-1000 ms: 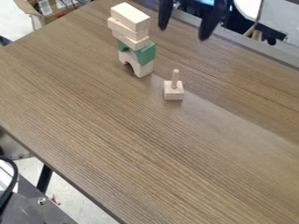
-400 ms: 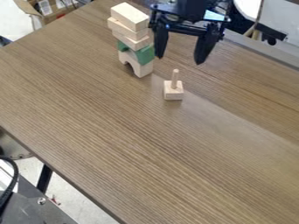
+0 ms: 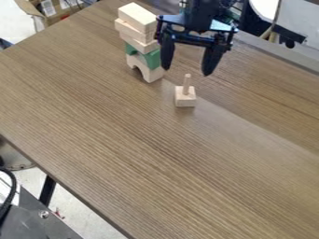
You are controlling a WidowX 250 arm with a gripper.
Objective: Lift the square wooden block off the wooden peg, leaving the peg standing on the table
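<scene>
My black gripper (image 3: 187, 72) hangs open near the top of the camera view, its two fingers spread wide with nothing between them. Just below the fingertips, a small square wooden block with an upright peg (image 3: 185, 96) stands on the table. Left of the gripper rises a stack: a pale arch block (image 3: 151, 74) at the bottom, a green block (image 3: 152, 58) on it, then pale wooden blocks, the top one (image 3: 137, 17) a thick rectangle. The left finger is close to the stack's right side; whether they touch I cannot tell.
The brown wooden table (image 3: 149, 154) has its edge running diagonally at the lower left. Beyond its left corner lies a cardboard box (image 3: 58, 17) at the upper left. A grey rail (image 3: 274, 51) runs along the far right edge. Dark equipment (image 3: 37, 219) sits at the lower left.
The gripper has come down from the top edge into view and shifted slightly left, toward the peg block. It stays open. The stack and the peg block have not moved.
</scene>
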